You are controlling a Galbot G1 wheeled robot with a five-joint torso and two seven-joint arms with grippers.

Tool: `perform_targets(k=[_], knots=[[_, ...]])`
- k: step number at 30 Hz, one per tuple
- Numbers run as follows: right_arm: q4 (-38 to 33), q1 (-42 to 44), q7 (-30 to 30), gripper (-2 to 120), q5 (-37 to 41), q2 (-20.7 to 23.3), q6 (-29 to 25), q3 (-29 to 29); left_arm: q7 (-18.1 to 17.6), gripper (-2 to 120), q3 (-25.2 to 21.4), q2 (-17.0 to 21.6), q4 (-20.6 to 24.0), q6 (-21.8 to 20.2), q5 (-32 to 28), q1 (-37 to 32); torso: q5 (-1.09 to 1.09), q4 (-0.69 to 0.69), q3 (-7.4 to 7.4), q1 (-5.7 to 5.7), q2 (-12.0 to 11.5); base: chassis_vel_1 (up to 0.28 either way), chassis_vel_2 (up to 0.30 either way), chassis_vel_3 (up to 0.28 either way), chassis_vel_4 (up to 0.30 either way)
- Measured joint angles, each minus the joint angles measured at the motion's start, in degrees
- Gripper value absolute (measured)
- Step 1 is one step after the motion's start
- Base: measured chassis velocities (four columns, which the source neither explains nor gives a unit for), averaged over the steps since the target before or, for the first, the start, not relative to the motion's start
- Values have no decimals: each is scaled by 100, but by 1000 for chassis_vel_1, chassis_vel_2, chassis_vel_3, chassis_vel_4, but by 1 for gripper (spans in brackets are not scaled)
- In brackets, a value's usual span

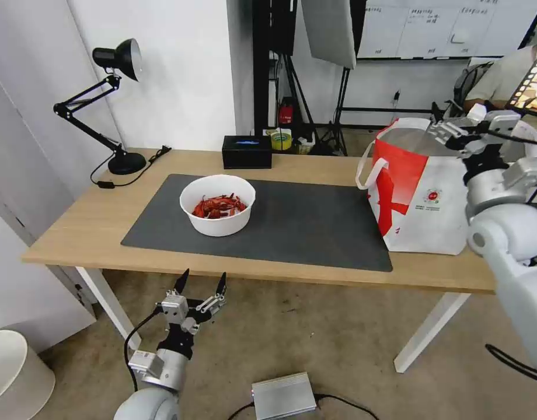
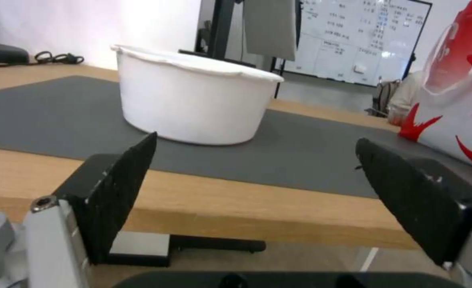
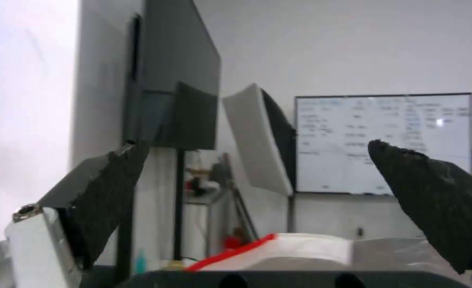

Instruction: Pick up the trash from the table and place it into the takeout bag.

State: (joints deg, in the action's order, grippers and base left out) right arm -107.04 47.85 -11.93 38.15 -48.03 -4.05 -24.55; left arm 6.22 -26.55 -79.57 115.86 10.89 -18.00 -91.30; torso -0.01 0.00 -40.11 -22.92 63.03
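Crayfish bowl: white, round, red shells inside, sits on the dark grey mat at centre-left of the head view, well apart from the takeout bag. Bag stands upright at the right end of the table, half on the mat's right edge; red side panel faces the bowl, white loop handle hangs off that side, mouth open.

Left gripper: lower centre-left of the head view, below and in front of the table's near edge, fingers spread wide, nothing between them. In the left wrist view the bowl shows beyond the table edge, framed between the two black pads, not touching them.

Right gripper: upper right of the head view, raised above the bag's open mouth, fingers apart and empty. Right wrist view shows the bag's rim just beneath.

Black desk lamp at the table's far left; small black box at the back edge behind the bowl.
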Motion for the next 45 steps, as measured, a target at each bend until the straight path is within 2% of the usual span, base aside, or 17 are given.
perform_targets(k=[9, 13, 27, 38, 45], knots=[[-278, 694, 208, 100, -509, -540, -413, -85, 0, 100, -114, 14, 43, 0, -29, -2, -1, 0, 0, 0, -1, 0, 0, 0, 0], [-377, 1244, 296, 100, -1051, -899, -622, -196, -1, 100, -147, 27, 40, 0, -57, 9, 1, -1, 0, 0, 0, 0, 0, 0, 0], [-800, 2661, 374, 100, -1888, -1797, -963, -580, -11, 100, -269, 71, 112, 0, -184, 42, 1, -1, 1, 1, 0, 0, 0, 0, 0], [-895, 3544, 462, 100, -2324, -2211, -985, -715, -11, 100, -298, 121, 68, -2, -210, 108, 1, -1, 0, 1, 0, 0, 0, 0, 0], [-858, 4044, 573, 100, -2472, -2456, -1085, -569, -11, 100, -310, 132, -4, -2, -205, 157, 1, 0, 0, 1, 0, 0, 0, 0, 0]])
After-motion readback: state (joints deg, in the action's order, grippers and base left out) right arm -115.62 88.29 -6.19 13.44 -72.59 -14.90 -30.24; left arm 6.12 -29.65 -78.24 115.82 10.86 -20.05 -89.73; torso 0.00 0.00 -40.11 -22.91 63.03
